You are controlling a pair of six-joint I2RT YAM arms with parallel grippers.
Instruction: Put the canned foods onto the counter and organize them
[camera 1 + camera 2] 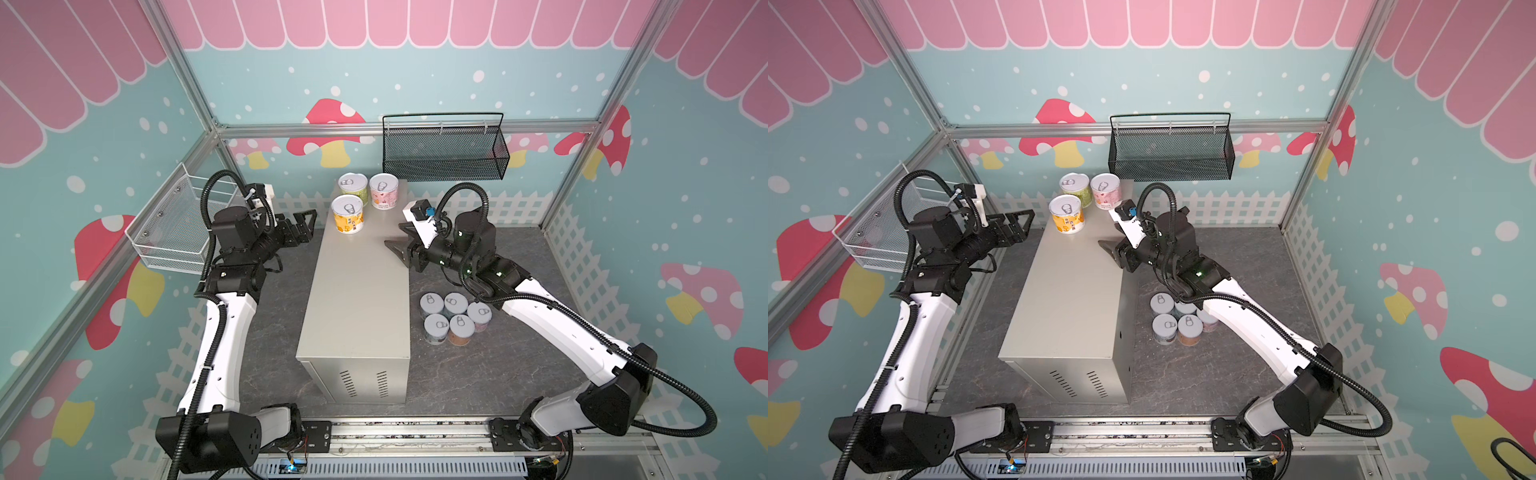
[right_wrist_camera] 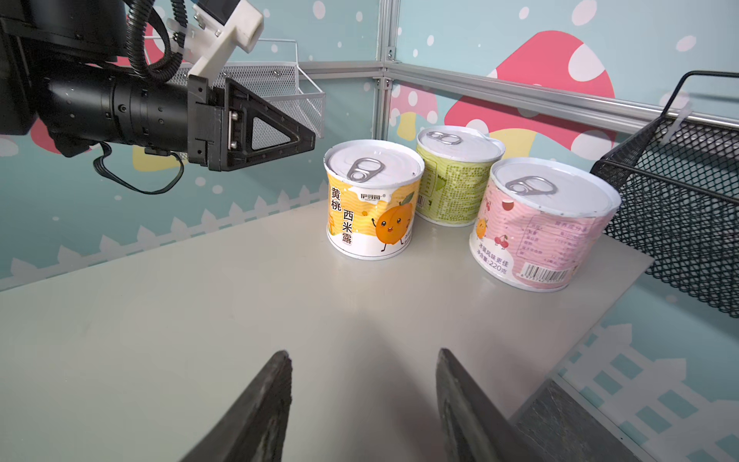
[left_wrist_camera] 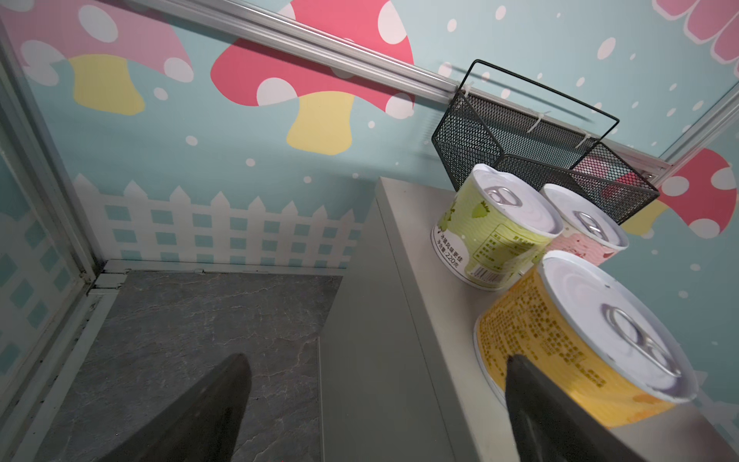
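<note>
Closest to the lens, the right claw (image 2: 362, 354) holds its fingers fairly narrow, nothing between them, over the edge of the table (image 2: 200, 300). Ahead of it three stand upright at the table's far end: the yellow can (image 2: 374, 208) nearest, the green can (image 2: 456, 188) behind that, the pink can (image 2: 540, 232) alongside. Opposite, the left claw (image 1: 311, 226) hangs wide and empty just off the table, close to the yellow can. Behind the right claw, five more cans (image 1: 461, 326) cluster on the floor (image 1: 478, 374) beside the table.
</note>
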